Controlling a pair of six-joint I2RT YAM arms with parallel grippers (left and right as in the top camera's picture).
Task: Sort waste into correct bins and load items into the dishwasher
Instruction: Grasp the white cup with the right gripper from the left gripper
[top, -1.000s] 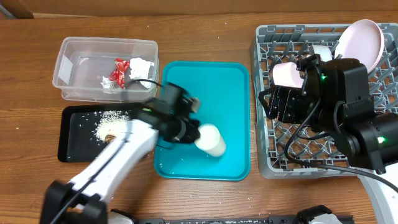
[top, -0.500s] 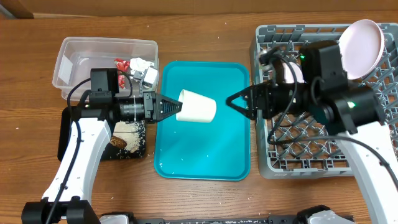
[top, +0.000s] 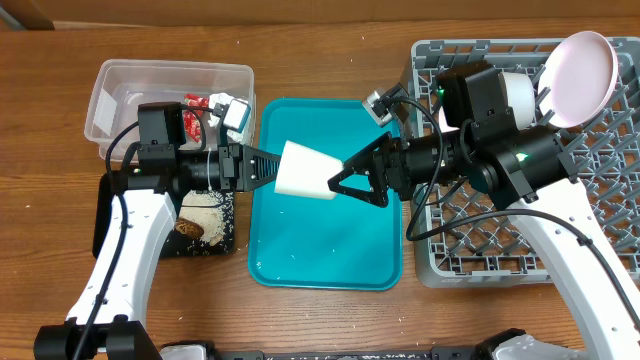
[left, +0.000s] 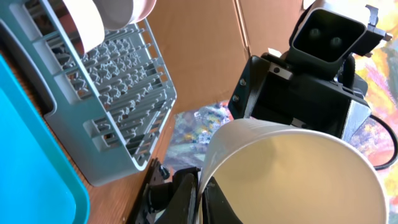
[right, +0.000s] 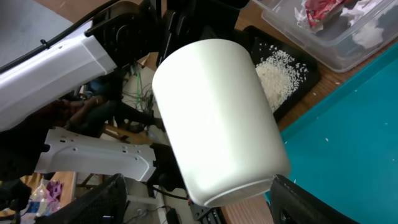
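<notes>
Overhead, the white cup (top: 305, 171) hung on its side above the middle of the teal tray (top: 325, 265), mouth toward the tray's left edge. The left gripper (top: 270, 167) was clamped tight on the cup's rim. The right gripper (top: 344, 178) reached in from the tray's right side, jaws spread wide about the cup's base; whether they touched it I cannot tell. Left of the tray on the tabletop (top: 330, 50) stood the clear tub (top: 165, 70) with the red wrapper (top: 194, 100) and napkin (top: 231, 109), and the black tray (top: 108, 220) with rice (top: 205, 204). Right of the tray sat the dish rack (top: 600, 210) holding the pink plate (top: 580, 65).

From the left wrist, the left gripper (left: 200, 198) pinched the cup (left: 292, 168) at its rim, with one finger inside. The teal tray (left: 25, 162) and dish rack (left: 118, 106) lay beyond.

From the right wrist, the cup (right: 217, 118) filled the gap between the parted fingers of the right gripper (right: 202, 205), above the teal tray's (right: 354, 143) left edge; the rice (right: 277, 73) and clear tub (right: 354, 43) lay past it.
</notes>
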